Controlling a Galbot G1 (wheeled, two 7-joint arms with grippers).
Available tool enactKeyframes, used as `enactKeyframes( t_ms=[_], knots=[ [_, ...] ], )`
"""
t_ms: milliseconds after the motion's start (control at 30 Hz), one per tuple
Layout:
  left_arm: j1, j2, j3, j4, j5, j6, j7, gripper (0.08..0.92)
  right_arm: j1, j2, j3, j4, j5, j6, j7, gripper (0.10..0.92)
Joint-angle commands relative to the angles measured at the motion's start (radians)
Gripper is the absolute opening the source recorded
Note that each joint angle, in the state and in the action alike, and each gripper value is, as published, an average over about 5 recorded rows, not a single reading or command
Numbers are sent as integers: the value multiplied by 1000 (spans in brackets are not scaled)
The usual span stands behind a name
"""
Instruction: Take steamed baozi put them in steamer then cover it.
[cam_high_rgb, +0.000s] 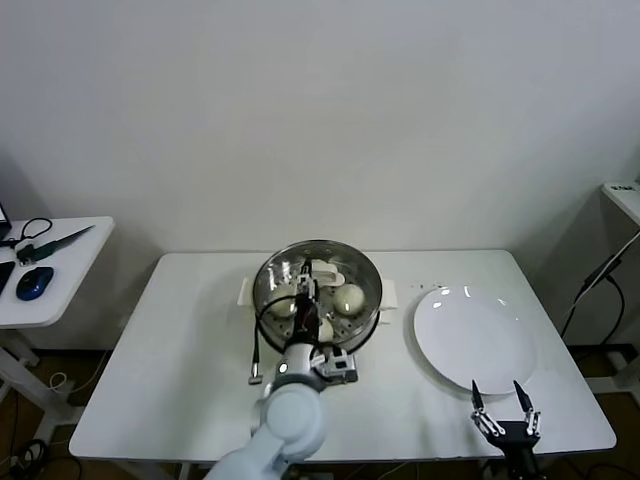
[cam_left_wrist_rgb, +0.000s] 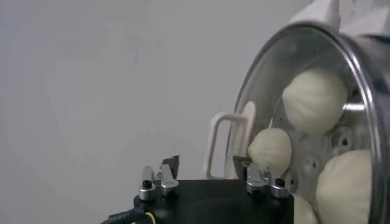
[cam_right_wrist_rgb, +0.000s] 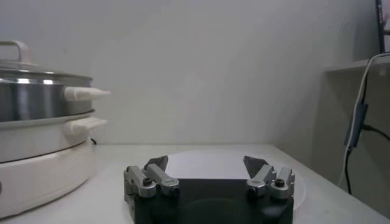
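Observation:
The steamer (cam_high_rgb: 318, 285) stands mid-table, a shiny steel basket on a cream base. A glass lid with a cream loop handle (cam_high_rgb: 326, 270) sits on it. Three baozi (cam_high_rgb: 348, 298) show through the glass; any fourth is hidden by my arm. My left gripper (cam_high_rgb: 307, 292) hovers over the lid, open and empty. In the left wrist view the gripper (cam_left_wrist_rgb: 207, 163) points at the handle (cam_left_wrist_rgb: 222, 145), with baozi (cam_left_wrist_rgb: 314, 97) behind the glass. My right gripper (cam_high_rgb: 505, 402) is open and empty at the table's front right. In the right wrist view it (cam_right_wrist_rgb: 207, 163) faces the plate.
An empty flat white plate (cam_high_rgb: 475, 335) lies right of the steamer; it also shows in the right wrist view (cam_right_wrist_rgb: 231, 164), with the steamer (cam_right_wrist_rgb: 36, 103) to one side. A side table (cam_high_rgb: 50, 265) with tools stands far left. A cable (cam_high_rgb: 600, 275) hangs at the right.

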Motion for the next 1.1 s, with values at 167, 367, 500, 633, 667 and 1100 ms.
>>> enactKeyframes(
  t_ms=[167,367,500,633,667,1100],
  knots=[
    [55,55,-4,-195,-253,2,-38,779,22,-3,6,16,-13,-29,-1,823],
    [200,103,-184,-299,-704,-187,-225,822,35,-5,-2,14,-32,-40,-10,823],
    [299,123,-388,-313,-1037,-380,-351,823,41,-7,-6,11,-37,-40,-23,823],
    [391,105,-621,-305,-1322,-488,-366,823,47,-8,-13,7,-38,-40,-24,823],
    [417,102,-673,-293,-1385,-516,-366,823,49,-7,-15,5,-37,-39,-24,823],
    [582,106,-773,8,-1672,-853,-341,823,55,-13,-30,-3,-25,-42,-40,823]
  ],
)
